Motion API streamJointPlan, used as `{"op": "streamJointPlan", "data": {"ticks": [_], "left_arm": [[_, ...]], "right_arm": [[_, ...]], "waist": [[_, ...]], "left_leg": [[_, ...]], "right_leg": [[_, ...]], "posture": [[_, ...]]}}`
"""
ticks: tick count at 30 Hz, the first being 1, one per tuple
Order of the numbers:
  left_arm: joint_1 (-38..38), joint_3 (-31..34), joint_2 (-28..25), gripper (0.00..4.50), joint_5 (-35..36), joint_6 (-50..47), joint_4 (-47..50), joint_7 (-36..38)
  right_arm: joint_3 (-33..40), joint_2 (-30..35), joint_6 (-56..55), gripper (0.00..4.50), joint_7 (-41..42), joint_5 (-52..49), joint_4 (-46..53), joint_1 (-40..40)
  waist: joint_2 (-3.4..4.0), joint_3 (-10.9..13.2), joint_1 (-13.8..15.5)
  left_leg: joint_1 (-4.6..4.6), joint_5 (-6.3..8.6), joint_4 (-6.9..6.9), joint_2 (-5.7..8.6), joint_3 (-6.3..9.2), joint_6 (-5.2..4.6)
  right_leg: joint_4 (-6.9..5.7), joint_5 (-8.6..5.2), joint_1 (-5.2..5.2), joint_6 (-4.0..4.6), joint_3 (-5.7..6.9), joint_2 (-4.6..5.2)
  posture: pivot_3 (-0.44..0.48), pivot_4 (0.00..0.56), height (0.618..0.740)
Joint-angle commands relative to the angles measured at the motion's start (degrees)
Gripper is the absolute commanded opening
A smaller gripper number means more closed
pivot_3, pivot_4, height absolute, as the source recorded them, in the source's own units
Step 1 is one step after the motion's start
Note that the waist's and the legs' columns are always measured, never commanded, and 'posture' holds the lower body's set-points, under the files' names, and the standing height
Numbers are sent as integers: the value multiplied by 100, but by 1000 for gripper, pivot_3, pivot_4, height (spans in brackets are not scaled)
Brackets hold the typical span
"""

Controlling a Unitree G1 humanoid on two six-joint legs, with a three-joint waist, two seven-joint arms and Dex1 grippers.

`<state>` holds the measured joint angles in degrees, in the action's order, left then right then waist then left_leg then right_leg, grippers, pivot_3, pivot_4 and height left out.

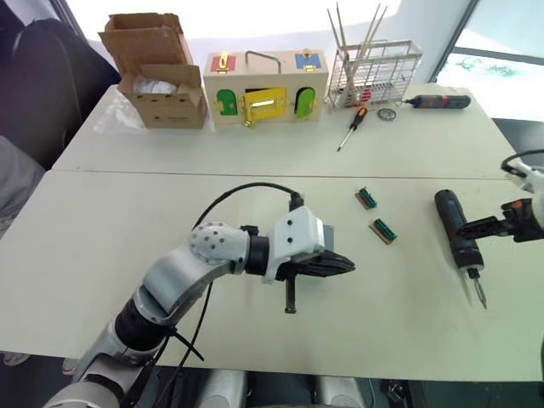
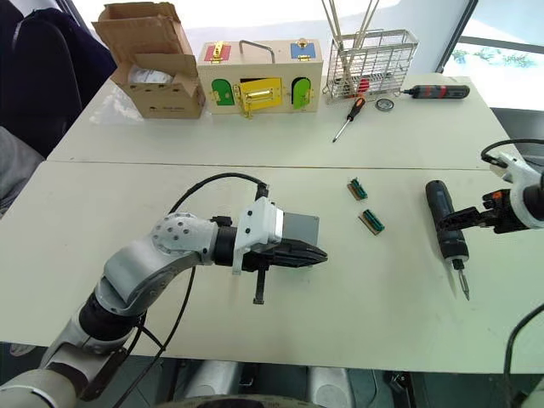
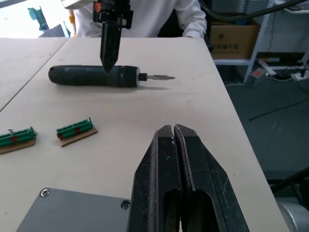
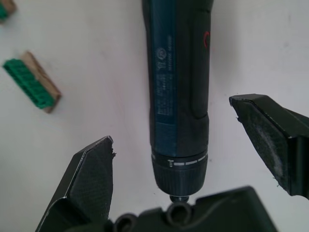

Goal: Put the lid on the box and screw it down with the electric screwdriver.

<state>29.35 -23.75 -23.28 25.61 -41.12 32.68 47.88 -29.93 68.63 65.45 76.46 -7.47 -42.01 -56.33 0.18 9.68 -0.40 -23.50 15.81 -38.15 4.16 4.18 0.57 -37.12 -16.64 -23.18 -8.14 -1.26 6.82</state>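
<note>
Lid (image 3: 72, 210) seated on box beside pressed-together left gripper (image 1: 344, 265); right gripper (image 4: 193, 159), spread, straddles electric screwdriver (image 1: 456, 229) lying on table (image 1: 255, 204); next, likely: close and lift.

Bare tabletop (image 2: 382, 289) surrounds the electric screwdriver (image 2: 445, 219); two green connector strips (image 2: 371, 221) lie nearby.

Electric screwdriver (image 1: 457, 240) lies right of the lid (image 2: 299, 229) — two terminal blocks (image 1: 375, 214) between.
</note>
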Motion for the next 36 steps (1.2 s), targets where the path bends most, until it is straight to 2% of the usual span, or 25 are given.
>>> {"op": "streamJointPlan", "data": {"ticks": [1,6,11,12,13,19,22,27,30,33,36], "left_arm": [[-61,99,-57,0,22,-122,290,-203],[-156,112,-122,0,57,-227,387,-373],[-200,105,-100,0,52,-245,375,-486],[-200,106,-103,0,46,-243,362,-504],[-202,105,-113,0,25,-243,344,-530],[-236,116,-176,0,0,-218,314,-598],[-176,89,-206,0,-118,-170,210,-632],[-36,397,-388,0,-166,-23,-138,-506],[133,676,-575,0,-178,98,-499,-361],[436,1136,-947,0,-28,310,-1186,143],[717,1145,-1181,0,-8,446,-1619,679]], "right_arm": [[-405,-190,-481,4471,318,726,-694,-353],[-631,-662,-921,4471,577,1351,-1519,-646],[-656,-1000,-1288,4471,779,1805,-1933,-725],[-669,-1030,-1332,3977,883,1887,-1979,-723],[-712,-1021,-1430,3799,986,1990,-1987,-676],[-623,-988,-1794,1830,1155,2381,-2096,-382],[-389,-1049,-1833,1774,988,2395,-2149,-347],[454,-1203,-1768,1774,262,2116,-2351,-755],[1271,-1244,-1467,1774,-307,1702,-2444,-1326],[2277,-961,-930,1774,-601,1110,-1550,-1759],[3730,-887,126,1774,-1075,403,673,-939]], "waist": [[0,0,-9],[1,0,-26],[-1,-1,-20],[-1,-1,-19],[-1,-1,-19],[-4,-3,-10],[-15,-8,7],[-40,-14,-36],[-19,-6,-86],[30,11,-82],[43,16,-6]], "left_leg": [[0,-1,0,0,0,1],[0,-3,-1,0,0,5],[0,-4,-2,0,4,7],[0,-4,-3,1,4,7],[0,-4,-3,1,4,7],[0,-4,-2,0,12,8],[1,-4,-4,1,19,9],[9,-6,-6,2,20,12],[11,-6,-8,2,5,12],[0,-7,16,-2,-18,13],[-30,-11,30,-7,-17,20]], "right_leg": [[-1,0,0,0,0,0],[-4,0,-2,0,0,0],[-3,0,0,0,3,-1],[-3,0,1,0,2,-1],[-3,0,1,0,3,-1],[-4,0,2,0,9,-2],[-2,0,10,0,16,-2],[-1,1,20,1,16,-2],[-2,2,14,2,1,-1],[-15,2,-31,1,-14,0],[-22,1,-75,2,-5,-3]], "posture": [[0,150,730],[0,150,730],[0,150,730],[0,150,730],[0,150,730],[0,150,730],[0,150,730],[0,150,730],[0,150,730],[0,150,730],[0,150,730]]}}
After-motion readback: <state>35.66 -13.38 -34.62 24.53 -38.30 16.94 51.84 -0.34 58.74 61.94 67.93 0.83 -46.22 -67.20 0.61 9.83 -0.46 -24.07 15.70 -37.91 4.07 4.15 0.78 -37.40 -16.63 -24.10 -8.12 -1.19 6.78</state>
